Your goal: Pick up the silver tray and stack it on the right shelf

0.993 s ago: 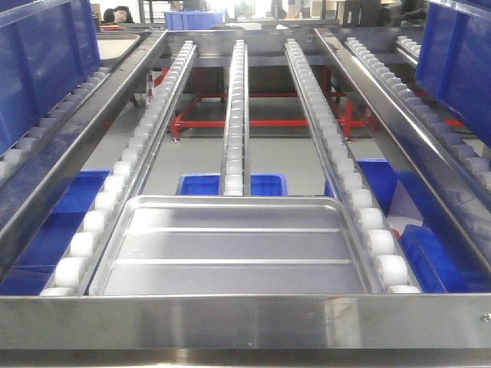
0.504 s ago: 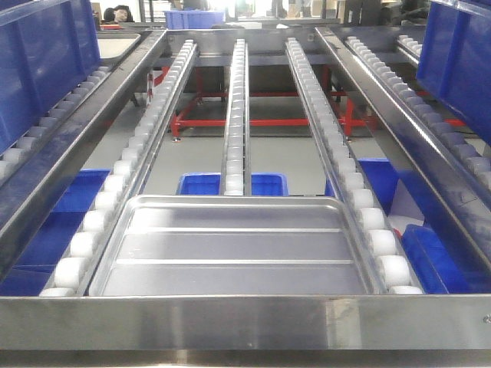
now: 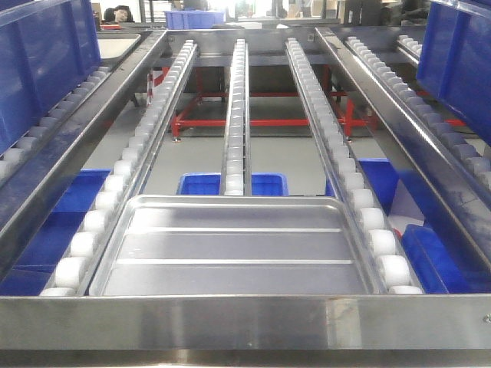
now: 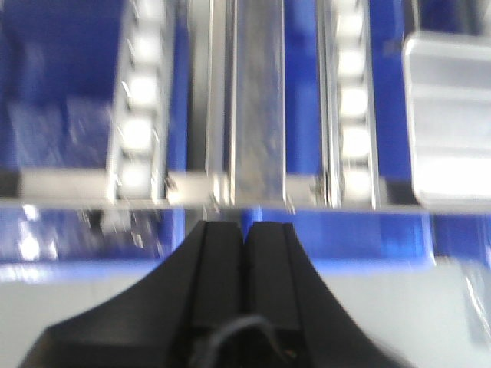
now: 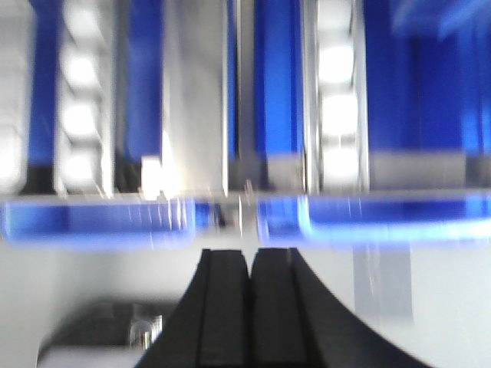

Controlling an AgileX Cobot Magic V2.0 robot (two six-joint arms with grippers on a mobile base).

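Tray, silver and ribbed, lies flat on the middle rack between its roller tracks, touching the front rail. Left gripper and right gripper are both closed, holding nothing.

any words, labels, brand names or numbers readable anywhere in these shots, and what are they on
No text can be read in any view.
silver tray: bare metal, no marking visible.
front rail: plain steel, no label visible.
blue crates: no print visible on the sides that show.
Both wrist views: too blurred to show any text.
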